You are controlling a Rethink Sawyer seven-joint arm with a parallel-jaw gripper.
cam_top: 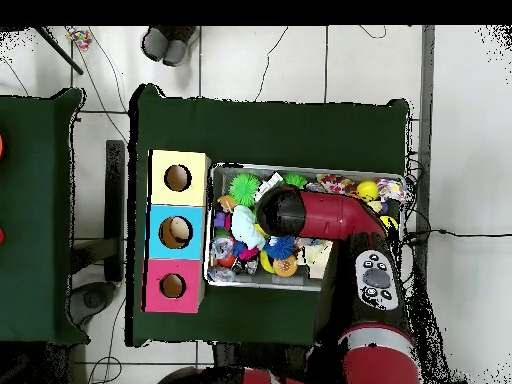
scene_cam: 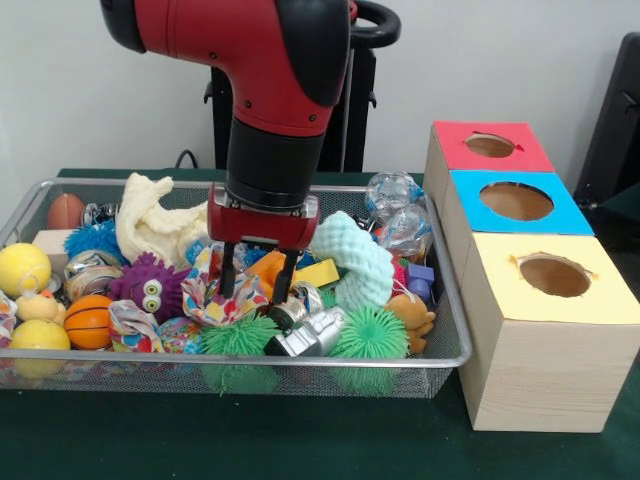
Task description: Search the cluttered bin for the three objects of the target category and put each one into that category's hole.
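The silver wire-mesh bin (scene_cam: 300,362) is full of toys; it also shows in the overhead view (cam_top: 211,200). My gripper (scene_cam: 256,278) is open and points down into the middle of the bin. The finger on the left in the front view touches a bunch of white polka-dot cloth (scene_cam: 212,298). An orange toy lies between the fingers. A second polka-dot bunch (scene_cam: 130,326) lies further left by the front rim. A third shows at the front view's far left edge. The yellow-faced box's hole (scene_cam: 554,275) is at the right, nearest the camera, and shows from above (cam_top: 178,178). In the overhead view the arm (cam_top: 285,212) hides the gripper.
The blue-faced box (scene_cam: 517,201) and the red-faced box (scene_cam: 490,146) stand behind the yellow one. Around the gripper lie a cream knitted cloth (scene_cam: 150,220), a mint textured cloth (scene_cam: 355,262), green spiky balls (scene_cam: 240,338), a purple fuzzy toy (scene_cam: 150,285) and a hard silver toy (scene_cam: 310,335). A person's shoes (cam_top: 168,42) show at the overhead view's top.
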